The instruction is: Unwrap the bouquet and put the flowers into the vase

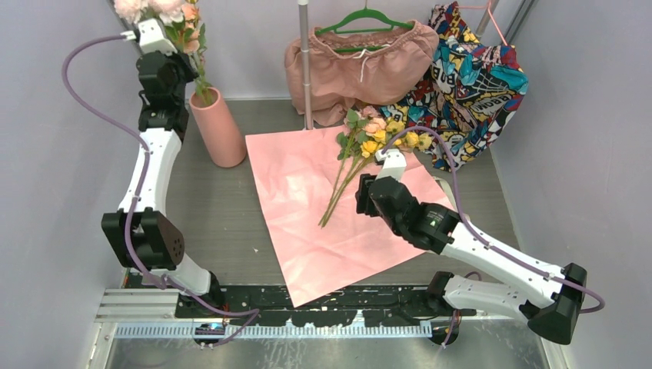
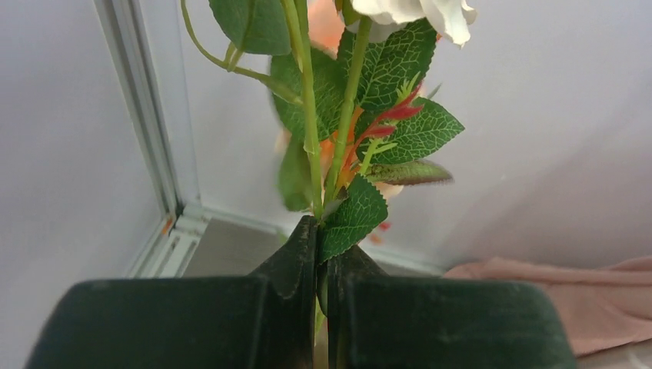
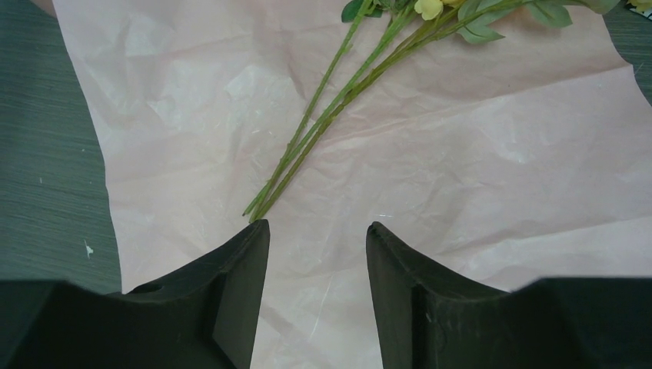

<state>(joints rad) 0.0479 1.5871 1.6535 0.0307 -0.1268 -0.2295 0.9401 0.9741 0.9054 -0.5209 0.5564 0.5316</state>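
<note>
The salmon-pink vase (image 1: 219, 127) stands at the back left. High above it my left gripper (image 1: 175, 37) is shut on the stems of pink flowers (image 1: 154, 8), whose lower ends reach down to the vase mouth. In the left wrist view the left gripper (image 2: 321, 254) pinches green stems and a leaf (image 2: 384, 77). The bouquet's pink paper (image 1: 338, 215) lies spread flat. Yellow and pink flowers (image 1: 369, 138) lie on it. My right gripper (image 1: 363, 198) hovers open over the paper (image 3: 461, 154), its fingertips (image 3: 260, 231) just short of the stem ends (image 3: 330, 108), holding nothing.
Behind the paper a thin metal pole (image 1: 305, 61) stands upright. Pink shorts on a green hanger (image 1: 361, 61) and a colourful printed garment (image 1: 469, 77) hang at the back right. Grey walls close both sides.
</note>
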